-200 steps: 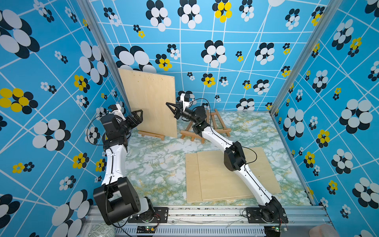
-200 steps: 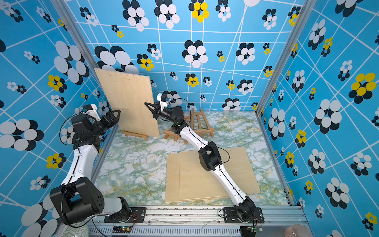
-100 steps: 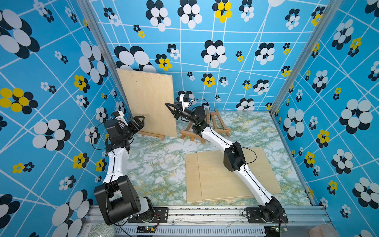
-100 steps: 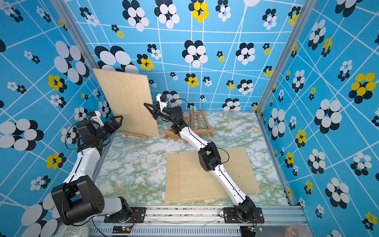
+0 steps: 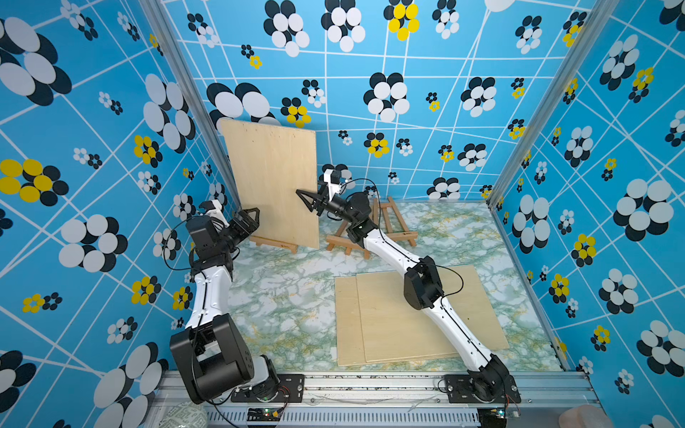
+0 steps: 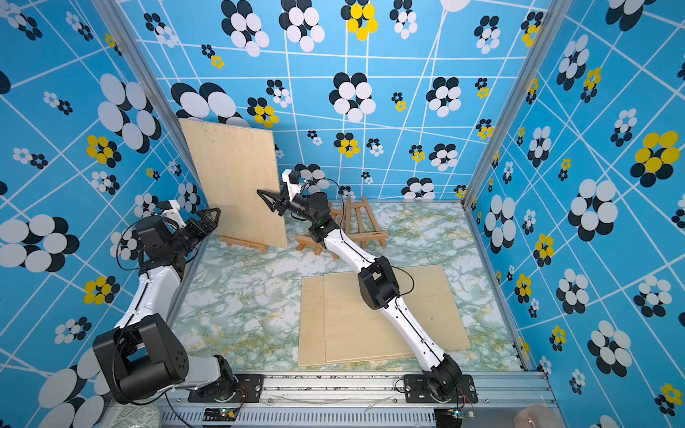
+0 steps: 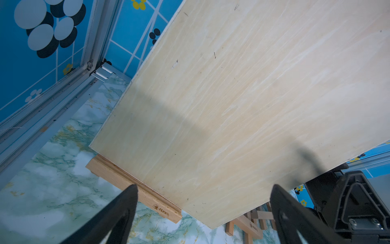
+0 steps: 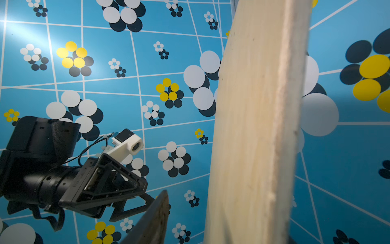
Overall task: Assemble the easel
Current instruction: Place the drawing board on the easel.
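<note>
While the wooden board (image 5: 274, 185) stands on its short edge on the easel (image 5: 276, 245) at the far left corner of the table (image 5: 289, 304), long axis upright, both sets of jaws are apart: the left gripper (image 5: 251, 218) beside its left edge, the right gripper (image 5: 307, 202) straddling its right edge.

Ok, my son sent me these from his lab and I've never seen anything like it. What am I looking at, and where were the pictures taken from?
Two robot arms work at a marble-patterned table, each ending in a two-fingered gripper. Two pictures look down from overhead; the other two come from small cameras on the arms' wrists. A plywood board stands upright on a small wooden easel. A second easel sits beside it, and two more boards lie flat, stacked. The left gripper is open, clear of the board. The right gripper has its jaws open astride the board's edge, not clamping.
</note>
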Robot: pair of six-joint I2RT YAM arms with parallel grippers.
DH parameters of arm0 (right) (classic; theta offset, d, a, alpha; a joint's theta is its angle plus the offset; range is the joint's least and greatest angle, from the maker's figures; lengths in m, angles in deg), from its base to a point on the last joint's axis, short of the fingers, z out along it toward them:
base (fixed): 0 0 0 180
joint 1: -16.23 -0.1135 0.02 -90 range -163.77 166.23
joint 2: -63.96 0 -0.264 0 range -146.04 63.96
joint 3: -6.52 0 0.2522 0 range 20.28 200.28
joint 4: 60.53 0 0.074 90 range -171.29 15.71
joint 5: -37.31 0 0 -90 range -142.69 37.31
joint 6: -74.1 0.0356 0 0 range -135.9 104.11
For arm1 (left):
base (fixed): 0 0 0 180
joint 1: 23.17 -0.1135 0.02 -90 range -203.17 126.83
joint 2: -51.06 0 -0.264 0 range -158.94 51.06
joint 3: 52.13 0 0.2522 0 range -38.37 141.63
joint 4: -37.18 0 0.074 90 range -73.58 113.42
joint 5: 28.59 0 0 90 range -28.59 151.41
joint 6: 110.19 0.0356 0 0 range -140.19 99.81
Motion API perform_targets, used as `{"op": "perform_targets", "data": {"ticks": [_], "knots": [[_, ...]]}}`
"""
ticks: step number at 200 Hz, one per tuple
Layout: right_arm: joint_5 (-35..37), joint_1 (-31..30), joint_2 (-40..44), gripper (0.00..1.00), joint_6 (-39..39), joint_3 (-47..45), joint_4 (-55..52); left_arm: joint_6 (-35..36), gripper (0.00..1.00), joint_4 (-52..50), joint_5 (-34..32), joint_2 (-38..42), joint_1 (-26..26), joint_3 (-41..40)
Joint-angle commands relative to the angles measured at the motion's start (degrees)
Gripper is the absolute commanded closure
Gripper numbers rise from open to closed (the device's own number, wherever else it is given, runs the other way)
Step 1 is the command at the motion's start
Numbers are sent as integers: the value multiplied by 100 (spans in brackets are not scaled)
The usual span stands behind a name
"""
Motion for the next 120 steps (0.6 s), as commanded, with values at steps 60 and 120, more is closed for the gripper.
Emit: {"op": "perform_targets", "data": {"ticks": [60,120], "knots": [[392,-61,81,23,-265,92,-480,-86,0,259,117,-78,-76,-272],[513,-121,-90,12,-411,355,-763,-134,0,398,154,-107,-68,-560]]}}
